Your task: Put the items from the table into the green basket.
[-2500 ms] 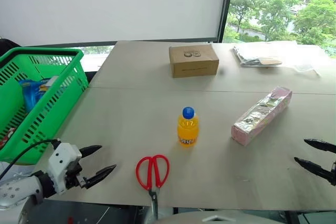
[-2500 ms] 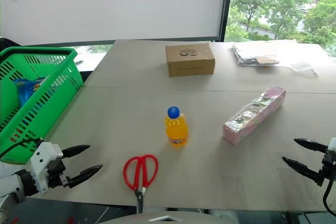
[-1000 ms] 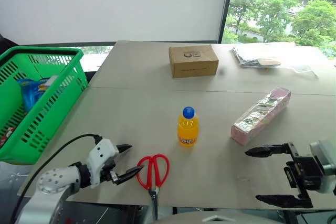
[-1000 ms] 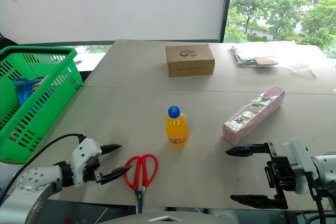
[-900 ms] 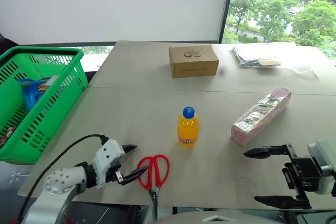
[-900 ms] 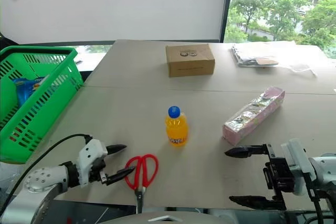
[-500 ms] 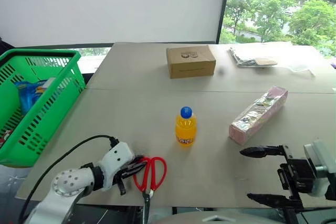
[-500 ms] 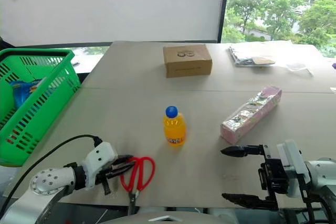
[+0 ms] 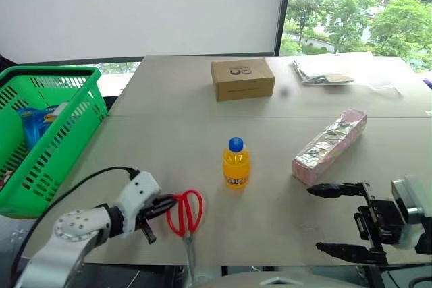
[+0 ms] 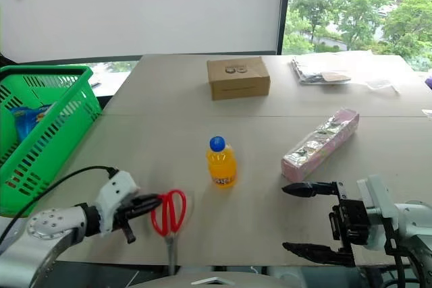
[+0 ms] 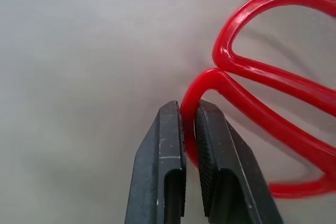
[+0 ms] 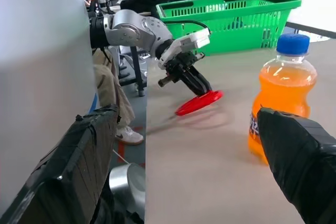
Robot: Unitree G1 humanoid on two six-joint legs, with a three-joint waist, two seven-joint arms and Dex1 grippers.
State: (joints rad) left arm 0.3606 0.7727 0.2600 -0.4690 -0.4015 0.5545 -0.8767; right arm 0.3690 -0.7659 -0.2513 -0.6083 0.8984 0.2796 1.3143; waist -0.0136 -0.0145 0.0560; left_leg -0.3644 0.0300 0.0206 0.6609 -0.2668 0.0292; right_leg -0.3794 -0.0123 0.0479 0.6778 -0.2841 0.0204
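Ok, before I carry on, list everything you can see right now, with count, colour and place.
scissors: one, red handles, near table edge, held by one handle loop
bottle: one, orange with blue cap, upright mid-table
foil packet: one, pink and silver, right of the bottle
cardboard box: one, brown, far side of table
clear bags: a pile, far right corner
basket: one, green, off the table's left edge, blue packet inside
table: one, beige-grey
left end effector: shut on a scissors handle
right end effector: open, over the near right edge
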